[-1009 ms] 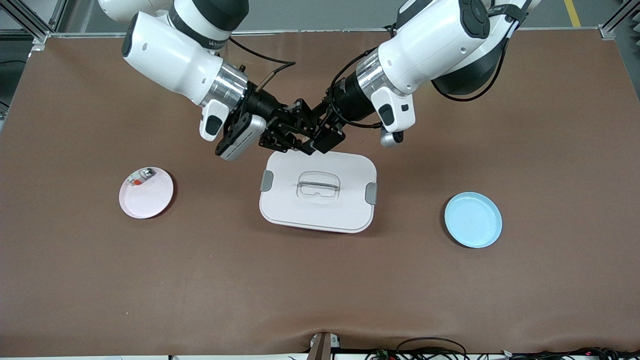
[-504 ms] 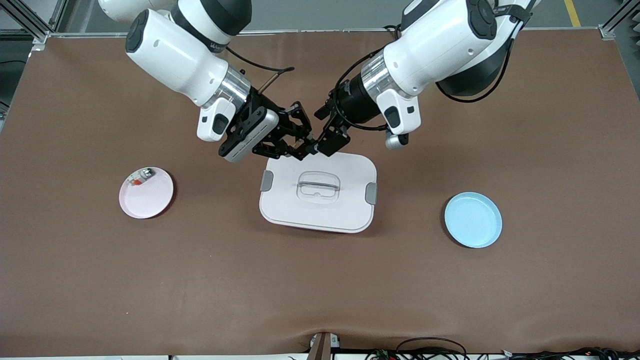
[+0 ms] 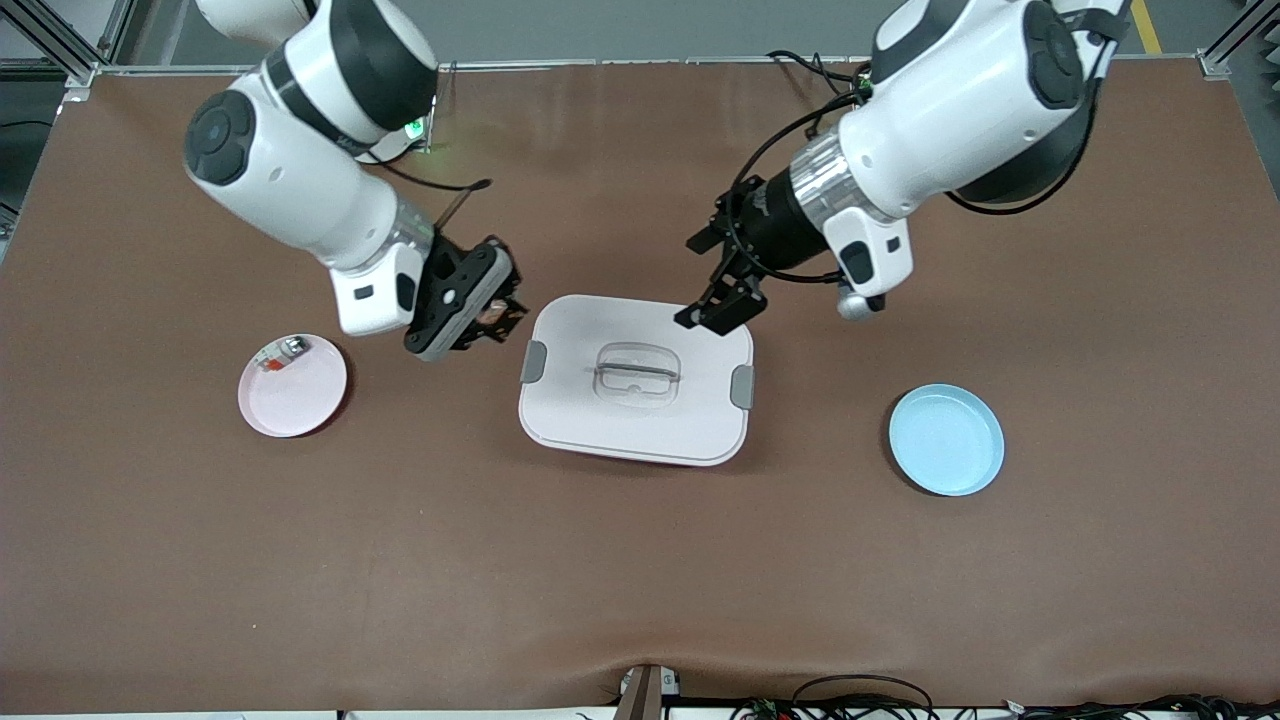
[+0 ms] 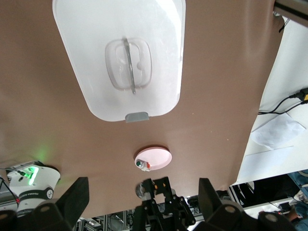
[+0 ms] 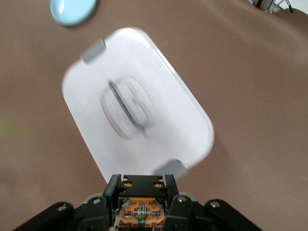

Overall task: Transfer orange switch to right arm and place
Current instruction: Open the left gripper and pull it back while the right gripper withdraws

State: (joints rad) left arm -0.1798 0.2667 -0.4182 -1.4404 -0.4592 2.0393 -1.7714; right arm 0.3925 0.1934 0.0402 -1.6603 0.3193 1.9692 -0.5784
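Front view: my right gripper [image 3: 492,318] hung over bare table between the pink plate [image 3: 292,386] and the white lidded box [image 3: 636,380], fingers clamped on the orange switch [image 3: 492,313], a small dark block with an orange centre. My left gripper [image 3: 722,306] hung over the box edge nearest the arm bases, fingers apart and holding nothing. A small silvery piece with a red bit [image 3: 283,351] lay in the pink plate. The blue plate [image 3: 946,439] sat toward the left arm's end of the table. The box stood between the two plates.

Left wrist view: my own spread fingers [image 4: 72,199] framed the brown table [image 4: 216,72]. The box lid and handle [image 4: 129,62] showed clearly; the pink plate with its silvery piece lay past it, and the right gripper [image 4: 161,190] was visible too.

Right wrist view: the switch sat pinched between my fingers [image 5: 179,202], orange face toward the camera. The box and the blue plate [image 5: 72,10] showed blurred.
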